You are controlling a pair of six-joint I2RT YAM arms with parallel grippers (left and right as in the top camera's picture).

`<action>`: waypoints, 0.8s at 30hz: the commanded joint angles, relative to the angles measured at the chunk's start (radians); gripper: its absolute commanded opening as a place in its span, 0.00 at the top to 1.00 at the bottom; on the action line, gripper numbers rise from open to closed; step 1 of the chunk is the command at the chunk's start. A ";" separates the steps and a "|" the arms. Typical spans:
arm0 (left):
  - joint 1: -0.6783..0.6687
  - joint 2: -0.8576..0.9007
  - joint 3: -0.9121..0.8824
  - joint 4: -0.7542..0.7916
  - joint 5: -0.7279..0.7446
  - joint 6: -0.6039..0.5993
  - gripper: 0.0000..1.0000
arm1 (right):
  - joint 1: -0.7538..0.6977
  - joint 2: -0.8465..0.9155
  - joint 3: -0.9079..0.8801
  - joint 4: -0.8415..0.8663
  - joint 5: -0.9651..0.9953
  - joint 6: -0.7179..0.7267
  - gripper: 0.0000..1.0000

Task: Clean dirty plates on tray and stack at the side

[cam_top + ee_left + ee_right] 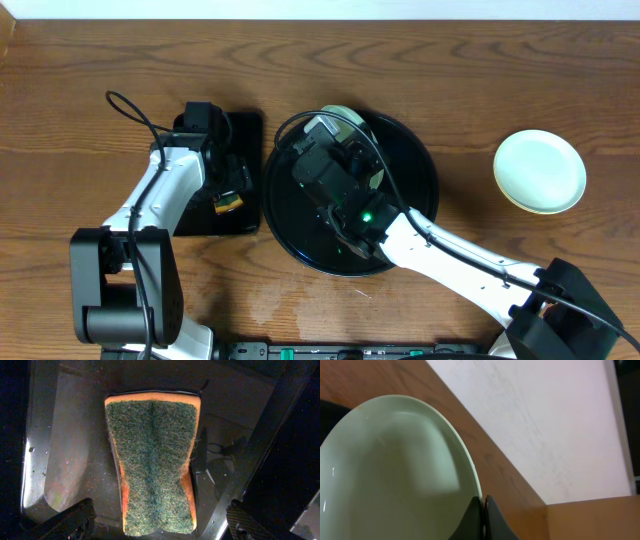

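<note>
My right gripper [484, 510] is shut on the rim of a pale mint plate [395, 475], which it holds tilted up. Seen from overhead, that plate [341, 112] sits at the far edge of the round black tray [415, 190], mostly hidden under the right gripper [338, 135]. A pale mint plate on a yellowish one forms a stack [540, 171] on the table to the right. My left gripper [160, 527] hangs open above a green and orange sponge [155, 460], with its fingers [65, 522] on either side of the sponge's near end.
The sponge [228, 204] lies on a small rectangular black tray [245, 130] left of the round tray. The right arm crosses the round tray from the front right. Cables loop above both wrists. Bare wooden table [80, 70] surrounds the trays.
</note>
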 commanded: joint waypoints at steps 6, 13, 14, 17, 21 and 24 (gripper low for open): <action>0.003 0.005 -0.004 0.000 -0.002 0.009 0.15 | 0.020 -0.032 0.004 0.113 0.145 -0.152 0.99; 0.003 0.005 -0.004 0.000 -0.002 0.009 0.15 | 0.041 -0.032 0.004 0.214 0.182 -0.267 0.99; 0.003 0.005 -0.004 0.000 -0.002 0.009 0.15 | 0.042 -0.032 0.004 0.229 0.188 -0.281 0.99; 0.003 0.005 -0.004 0.000 -0.002 0.009 0.15 | 0.044 -0.032 0.004 0.270 0.201 -0.333 0.99; 0.003 0.005 -0.004 0.000 -0.002 0.009 0.15 | 0.046 -0.032 0.004 0.317 0.220 -0.383 0.99; 0.003 0.005 -0.004 0.000 -0.002 0.009 0.15 | 0.048 -0.032 0.004 0.354 0.232 -0.423 0.99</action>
